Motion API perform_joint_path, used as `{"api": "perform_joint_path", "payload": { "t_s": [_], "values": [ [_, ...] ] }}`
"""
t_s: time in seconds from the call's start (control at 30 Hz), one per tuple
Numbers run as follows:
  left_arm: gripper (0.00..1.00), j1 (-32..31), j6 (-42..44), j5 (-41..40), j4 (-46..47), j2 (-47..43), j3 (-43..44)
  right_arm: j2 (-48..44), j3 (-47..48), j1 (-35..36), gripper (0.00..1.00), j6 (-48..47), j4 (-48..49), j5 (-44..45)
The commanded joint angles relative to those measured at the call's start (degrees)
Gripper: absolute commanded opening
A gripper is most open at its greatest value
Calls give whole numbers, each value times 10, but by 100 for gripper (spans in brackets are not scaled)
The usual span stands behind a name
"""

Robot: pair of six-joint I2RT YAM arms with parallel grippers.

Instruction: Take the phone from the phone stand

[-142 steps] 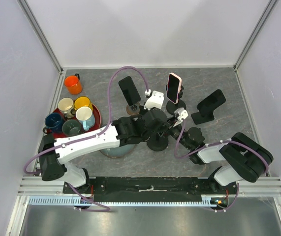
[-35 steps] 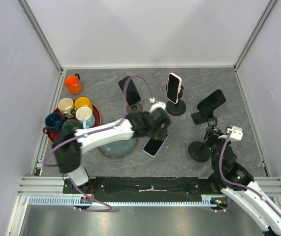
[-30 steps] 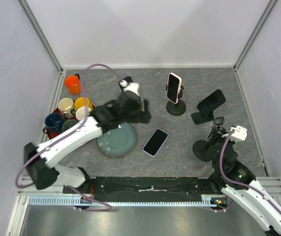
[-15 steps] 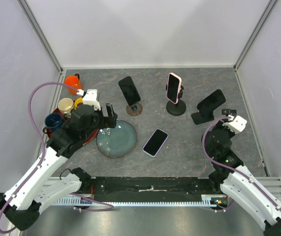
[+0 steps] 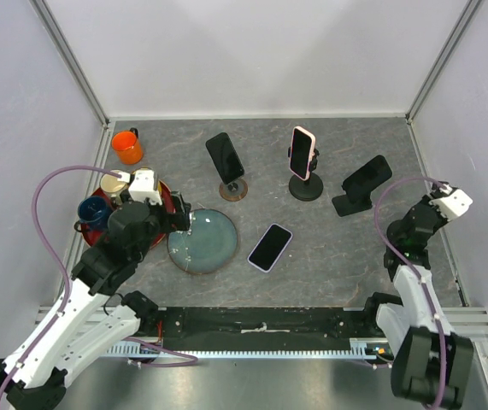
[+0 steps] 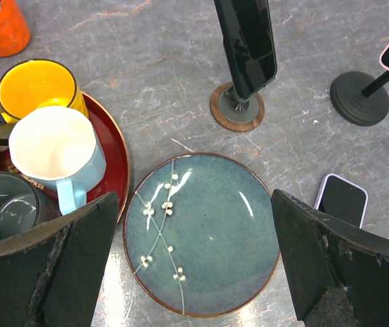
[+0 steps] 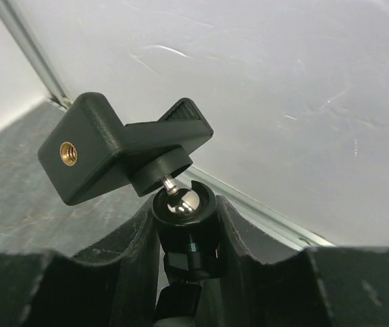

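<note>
The phone point(image 5: 270, 247) is lying flat, dark face up, on the grey surface point(image 5: 338, 273), just beside the right edge of the blue-green plate point(image 5: 202, 242) and well apart from the right arm. The right claw point(image 7: 186, 212) is clamping the phone stand point(image 7: 122, 146) by its stem just below the ball joint. The stand's black clamp head is tilting to the left in front of the white wall. The left claw point(image 6: 194, 201) is hanging above the plate with its fingers spread wide. Beside the plate, a red tray point(image 6: 117, 153) is carrying a yellow mug point(image 6: 37, 88) and a pale blue mug point(image 6: 54, 153).
</note>
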Motion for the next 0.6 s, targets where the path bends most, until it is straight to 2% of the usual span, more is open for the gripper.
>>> {"api": "perform_joint_path", "payload": {
  "t_s": [0.0,0.17,0.37,0.47,0.57],
  "values": [
    [100,4,20,-17,35,-9,-5,69,11,-68,0,16,151,-114],
    [99,4,20,-17,34,-8,-5,135,22,-96,0,-2,174,-130],
    [99,7,19,-27,35,-12,-8,154,3,-98,4,6,191,-149],
    [99,8,19,-24,34,-11,-9,154,-9,-98,11,13,188,-146],
    [99,8,18,-23,34,-12,-10,133,-23,-97,28,29,174,-145]
  ]
}}
